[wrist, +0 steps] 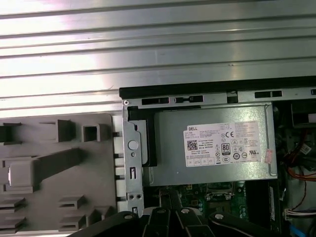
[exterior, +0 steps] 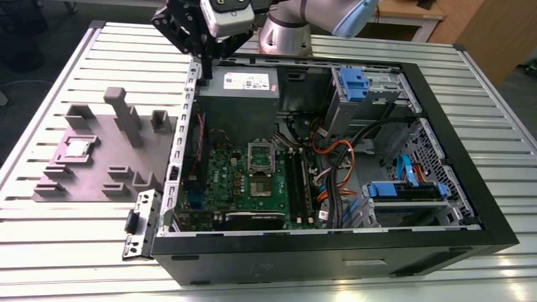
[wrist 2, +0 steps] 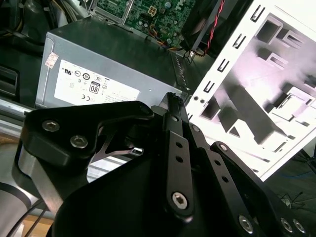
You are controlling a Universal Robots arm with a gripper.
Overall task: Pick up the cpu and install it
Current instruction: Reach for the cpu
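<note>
Gripper (exterior: 204, 68) empty above the case, cpu (exterior: 78, 148) parked on the fixture.
Exterior view: fingers pressed together with nothing between them, hanging over the power supply (exterior: 239, 94) at the case wall, about 11 o'clock from the motherboard (exterior: 226, 176). Both wrist views show the same closed tips (wrist 2: 171, 98) (wrist: 168, 200). The cpu lies flat in a recess of the grey fixture (exterior: 92, 182), outside the PC case (exterior: 453, 207), roughly 9 o'clock from the socket frame (exterior: 261, 165) and well apart from the gripper. It reads as a pale square (wrist: 19, 174) in the first wrist view.
</note>
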